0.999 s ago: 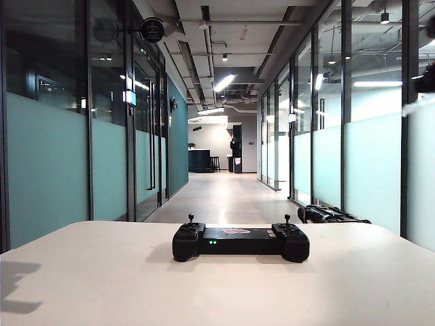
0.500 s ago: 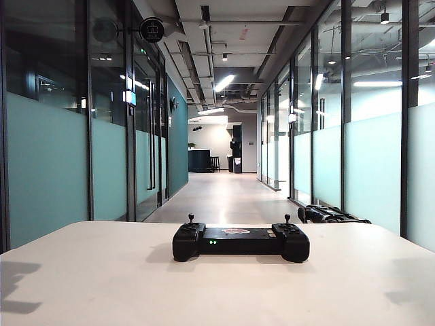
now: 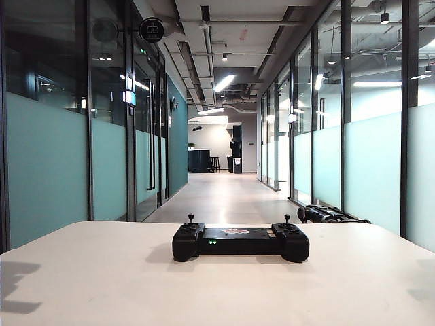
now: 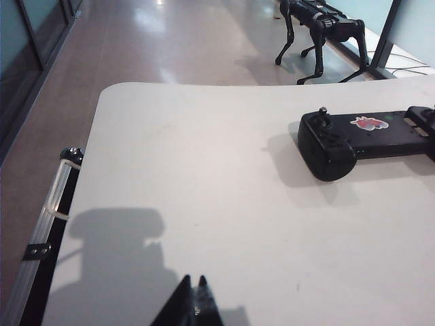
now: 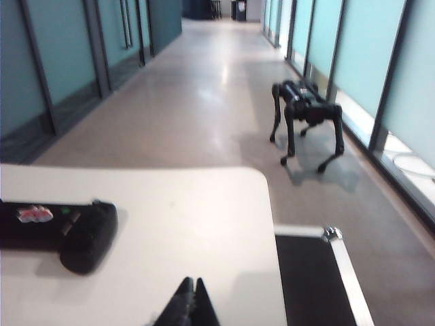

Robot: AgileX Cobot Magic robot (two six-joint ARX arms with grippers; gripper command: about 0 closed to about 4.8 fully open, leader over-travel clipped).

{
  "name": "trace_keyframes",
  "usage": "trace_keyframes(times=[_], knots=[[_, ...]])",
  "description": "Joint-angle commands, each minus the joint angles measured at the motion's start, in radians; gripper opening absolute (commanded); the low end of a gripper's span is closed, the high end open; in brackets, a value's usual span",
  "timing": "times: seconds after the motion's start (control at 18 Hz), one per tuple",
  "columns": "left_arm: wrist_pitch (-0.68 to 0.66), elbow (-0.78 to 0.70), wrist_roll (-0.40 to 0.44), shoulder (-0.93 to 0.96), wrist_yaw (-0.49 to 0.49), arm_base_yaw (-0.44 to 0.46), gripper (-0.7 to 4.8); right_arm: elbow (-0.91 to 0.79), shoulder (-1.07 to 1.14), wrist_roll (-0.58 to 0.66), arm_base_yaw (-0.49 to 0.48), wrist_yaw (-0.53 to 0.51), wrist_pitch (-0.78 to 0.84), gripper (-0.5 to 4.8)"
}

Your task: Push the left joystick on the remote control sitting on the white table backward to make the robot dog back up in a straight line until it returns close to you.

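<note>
One white table [image 3: 102,285], glass-walled corridor, both pincers shut

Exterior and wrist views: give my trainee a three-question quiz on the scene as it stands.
1. True or false: the black four-legged robot dog stands on the floor beyond the smooth white table.
2. Is either end effector touching the wide black gamepad-shaped remote control?
3. Which shows a red sticker: A the remote control, B the robot dog?

Key: 1 true. 2 no: left end effector and right end effector sit shut, apart from it. 3 A.
</note>
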Motion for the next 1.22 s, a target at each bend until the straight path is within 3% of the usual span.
trace_keyframes(times=[0.06, 1.22], knots=[[0.006, 0.003, -0.003, 0.000, 0.004, 0.001, -0.05, 0.002, -0.003, 0.007, -0.001, -0.008, 0.010, -0.06], [0.006, 0.003, -0.003, 0.000, 0.004, 0.001, -0.05, -0.023, -0.003, -0.015, -0.025, -0.017, 0.095, -0.06]])
